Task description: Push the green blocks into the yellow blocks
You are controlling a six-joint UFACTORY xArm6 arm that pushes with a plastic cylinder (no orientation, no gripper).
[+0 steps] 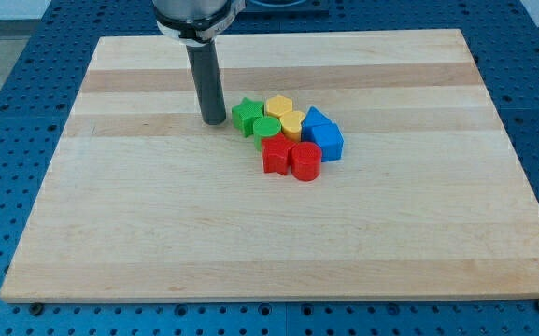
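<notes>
My tip [214, 120] rests on the board just left of the block cluster, a small gap from the green star [246, 116]. The green round block [266, 129] sits right below the star. Both green blocks touch the yellow blocks: one yellow block [279, 106] at the cluster's top and another yellow block [292, 122] just below it. All blocks are packed together near the board's middle.
Two blue blocks [323, 136] sit on the cluster's right side. A red star-like block [276, 156] and a red cylinder [305, 161] sit at its bottom. The wooden board [157, 233] lies on a blue perforated table.
</notes>
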